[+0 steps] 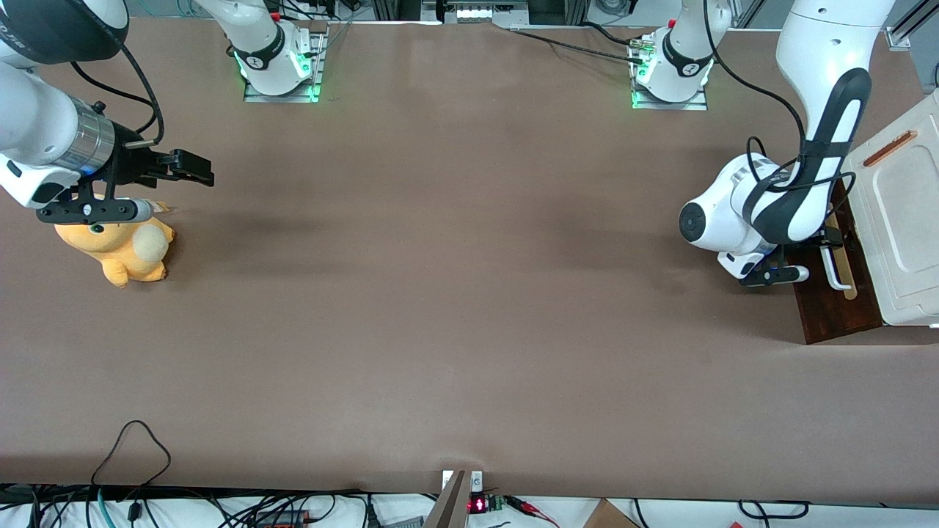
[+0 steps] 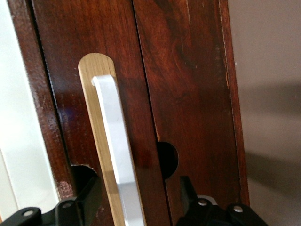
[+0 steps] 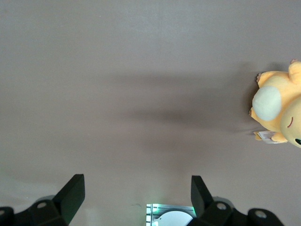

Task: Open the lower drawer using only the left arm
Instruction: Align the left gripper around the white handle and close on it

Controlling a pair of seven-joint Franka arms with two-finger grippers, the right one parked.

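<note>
The lower drawer [image 1: 836, 312] has a dark brown wooden front with a white bar handle [image 1: 834, 265] on a pale wood strip, at the working arm's end of the table. The left arm [image 1: 796, 198] reaches down in front of it. Its black gripper [image 1: 827, 242] is at the handle and mostly hidden under the arm in the front view. In the left wrist view the gripper [image 2: 137, 200] is open. One of its fingers [image 2: 87, 197] stands on each side of the handle [image 2: 115, 150], with gaps showing between them and it. The drawer front [image 2: 193, 94] fills that view.
The cream-white cabinet top [image 1: 906, 220] with a small orange-brown slot [image 1: 889, 148] lies beside the drawer front. An orange plush toy [image 1: 121, 249] lies toward the parked arm's end of the table and shows in the right wrist view [image 3: 277, 113]. Cables hang along the table's near edge.
</note>
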